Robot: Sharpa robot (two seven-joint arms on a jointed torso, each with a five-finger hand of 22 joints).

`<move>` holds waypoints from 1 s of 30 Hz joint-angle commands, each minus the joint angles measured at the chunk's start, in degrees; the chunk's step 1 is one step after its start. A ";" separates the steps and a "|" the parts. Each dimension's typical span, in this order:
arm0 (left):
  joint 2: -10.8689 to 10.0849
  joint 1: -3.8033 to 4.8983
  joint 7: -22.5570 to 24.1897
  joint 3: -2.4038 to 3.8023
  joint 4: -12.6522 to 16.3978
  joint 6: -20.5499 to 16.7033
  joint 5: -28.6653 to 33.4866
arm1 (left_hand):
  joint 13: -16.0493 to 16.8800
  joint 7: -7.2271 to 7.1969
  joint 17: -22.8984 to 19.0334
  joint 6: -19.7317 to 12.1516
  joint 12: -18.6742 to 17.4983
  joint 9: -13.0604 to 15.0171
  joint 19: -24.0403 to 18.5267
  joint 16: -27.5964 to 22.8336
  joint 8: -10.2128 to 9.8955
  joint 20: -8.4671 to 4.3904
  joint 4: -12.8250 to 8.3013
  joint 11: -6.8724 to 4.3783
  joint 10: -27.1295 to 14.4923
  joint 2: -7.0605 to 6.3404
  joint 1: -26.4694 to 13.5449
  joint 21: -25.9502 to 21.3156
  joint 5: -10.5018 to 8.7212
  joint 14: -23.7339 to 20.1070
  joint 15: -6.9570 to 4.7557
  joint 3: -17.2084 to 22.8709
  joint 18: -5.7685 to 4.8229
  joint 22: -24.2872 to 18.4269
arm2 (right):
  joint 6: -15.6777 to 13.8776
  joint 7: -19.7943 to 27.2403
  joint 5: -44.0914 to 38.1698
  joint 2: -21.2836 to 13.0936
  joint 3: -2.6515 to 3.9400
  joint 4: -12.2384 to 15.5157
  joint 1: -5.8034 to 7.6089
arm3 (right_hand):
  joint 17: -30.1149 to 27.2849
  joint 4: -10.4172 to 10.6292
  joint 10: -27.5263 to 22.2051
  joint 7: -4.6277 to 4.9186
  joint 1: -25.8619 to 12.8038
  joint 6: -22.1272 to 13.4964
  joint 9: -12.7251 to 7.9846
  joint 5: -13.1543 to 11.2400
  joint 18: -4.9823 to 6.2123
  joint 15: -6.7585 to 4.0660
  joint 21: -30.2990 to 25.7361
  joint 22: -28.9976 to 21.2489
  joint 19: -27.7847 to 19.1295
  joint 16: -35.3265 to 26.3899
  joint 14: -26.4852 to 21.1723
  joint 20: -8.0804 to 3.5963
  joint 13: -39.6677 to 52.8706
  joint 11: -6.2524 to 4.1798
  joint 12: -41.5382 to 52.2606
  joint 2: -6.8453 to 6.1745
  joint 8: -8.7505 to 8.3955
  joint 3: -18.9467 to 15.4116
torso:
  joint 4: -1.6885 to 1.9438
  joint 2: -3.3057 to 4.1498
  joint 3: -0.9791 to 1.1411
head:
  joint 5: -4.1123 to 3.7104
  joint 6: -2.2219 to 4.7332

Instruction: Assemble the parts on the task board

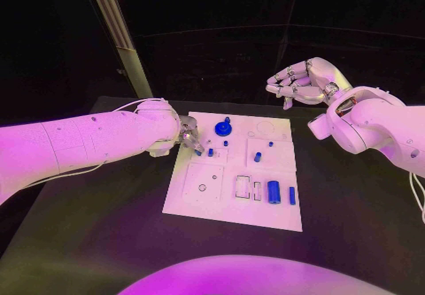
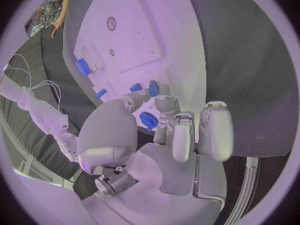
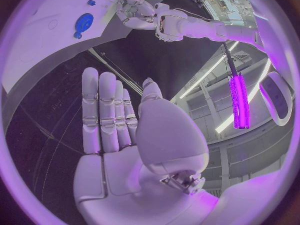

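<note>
The white task board (image 1: 208,200) lies mid-table. My left hand (image 1: 188,138) hangs over its far left part, fingers curled down. The fingertips (image 2: 165,103) end right at a small blue peg (image 1: 210,152) (image 2: 154,88); I cannot tell whether they touch it. A round blue gear-like part (image 1: 223,128) (image 2: 148,120) (image 3: 83,22) sits just right of that hand. A second small peg (image 1: 225,143), a short peg (image 1: 258,157), a thick blue cylinder (image 1: 274,192) (image 2: 83,66) and a slim blue bar (image 1: 292,195) rest on the board. My right hand (image 1: 301,83) (image 3: 119,120) is raised beyond the board's far right corner, fingers loosely bent, holding nothing.
The black table (image 1: 97,233) surrounds the board on all sides. Rectangular recesses (image 1: 242,186) lie beside the thick cylinder, and a square plate with a small hole (image 1: 202,184) takes up the near left of the board. A pale post (image 1: 124,43) stands behind the table's far left.
</note>
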 commanded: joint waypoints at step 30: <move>0.23 -0.13 -0.22 -0.14 0.67 -0.89 -0.36 | 2.13 -0.24 15.10 1.32 1.63 -0.38 1.63 0.18 -0.31 -0.45 0.72 -0.23 1.27 0.17 -0.82 1.10 -0.27 6.05 -0.43 -1.49 -1.23 5.07 | 0.32 0.07 -0.09 0.11 0.04 0.00 0.10 | -0.12 0.22 -0.32 0.08 -0.44 -0.41 -0.08 0.23 0.30 0.25 -0.45 -0.17 0.34 -0.57 0.17 -0.04 -0.22 0.00 -0.22 0.41 -0.34 -0.56 | 0.05 -0.01 0.00 | -0.17 -0.16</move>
